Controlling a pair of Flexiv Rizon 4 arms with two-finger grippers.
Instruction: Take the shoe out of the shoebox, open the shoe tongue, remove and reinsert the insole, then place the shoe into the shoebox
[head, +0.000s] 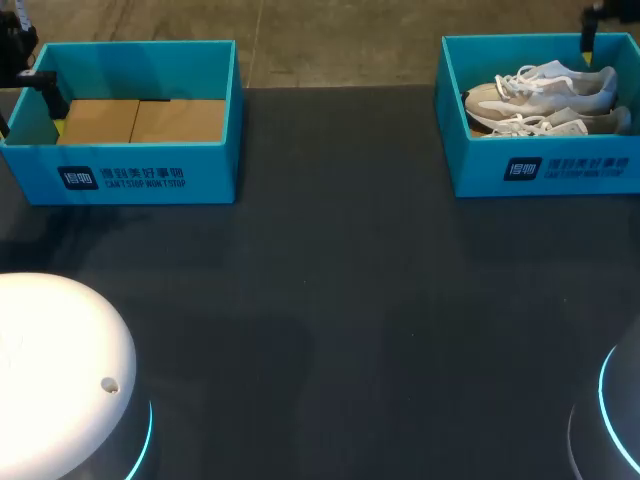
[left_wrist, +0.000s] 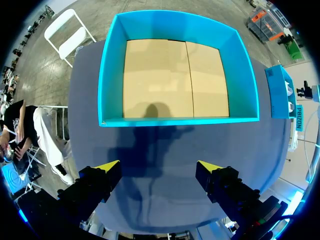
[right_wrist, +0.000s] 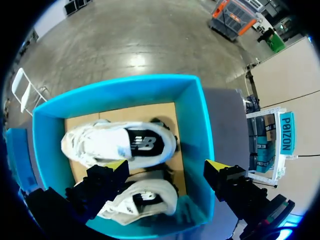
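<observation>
Landmark: the right box (head: 540, 165), a blue shoebox at the table's (head: 330, 300) far right corner.

**Task items.** Two pale shoes (head: 545, 90) lie inside the right box, side by side on its cardboard floor. In the right wrist view the farther shoe (right_wrist: 120, 142) stands on its sole, with a second shoe (right_wrist: 142, 197) nearer the gripper. A left box (head: 125, 170) of the same kind stands well apart from the right box, at the table's far left corner; its cardboard floor (left_wrist: 175, 77) shows nothing on it.

**Tools.** The right gripper (right_wrist: 165, 167) hangs above the right box, fingers spread wide and holding nothing; one tip is over the shoes, the other over the box wall. The left gripper (left_wrist: 160, 165) hangs above the table just short of the left box, fingers likewise spread wide and holding nothing.

**Stage.** The shoes lie in the right box. This arrangement fits two stages equally: shoe awaiting removal, or shoe returned after the insole work. The pictures do not settle which. The tongue and insole condition cannot be read from these views.

**Requirements for any grasp.** The shoes lie close together and close to the walls. Finger entry calls for a gap between one shoe and its neighbour or the wall.
</observation>
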